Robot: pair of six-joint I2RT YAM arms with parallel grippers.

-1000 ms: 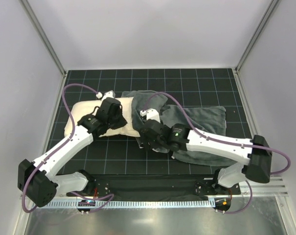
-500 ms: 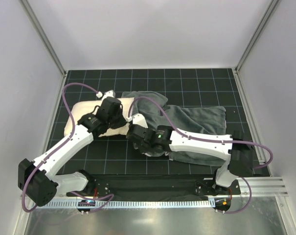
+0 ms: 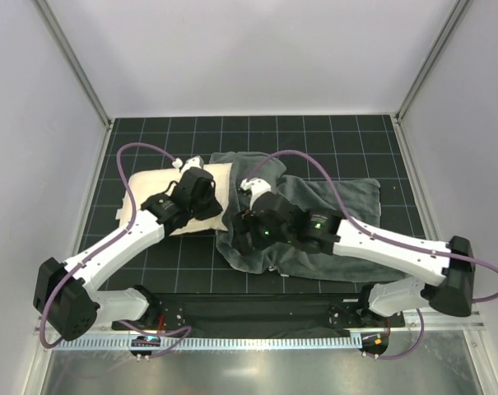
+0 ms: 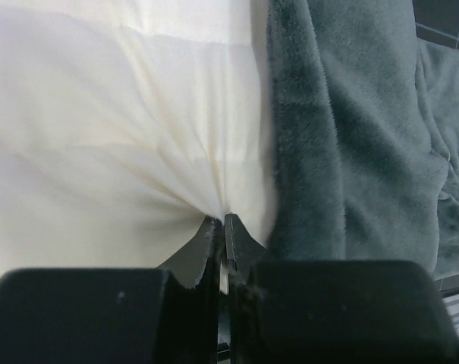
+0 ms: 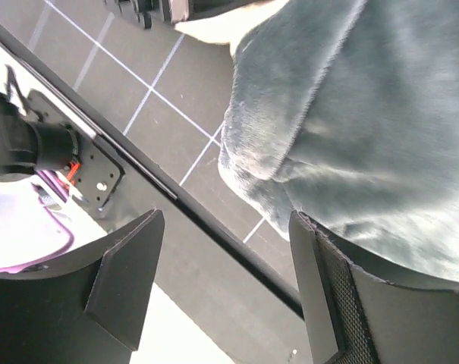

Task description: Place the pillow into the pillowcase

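The cream pillow [image 3: 154, 200] lies flat at the left of the black grid mat. My left gripper [image 3: 206, 196] is at its right end, shut on a pinch of the pillow's fabric [image 4: 100, 136], which puckers at the gripper's [image 4: 220, 222] closed jaws. The dark grey pillowcase [image 3: 347, 206] lies crumpled to the right, its plush edge [image 4: 343, 152] against the pillow. My right gripper [image 3: 239, 239] hovers over the pillowcase's front-left corner [image 5: 350, 114] and stands [image 5: 225, 227] open, holding nothing. The pillowcase's zebra side is hidden.
A black rail [image 5: 214, 235] and the arm bases [image 3: 150, 309] line the mat's near edge. White walls [image 3: 34, 164] close in the left, back and right. Purple cables [image 3: 141, 152] loop above both arms.
The right gripper shut, then opened again, and swung back right; the pillowcase's front-left corner now lies bunched nearer the front. The left gripper moved slightly right with the pillow.
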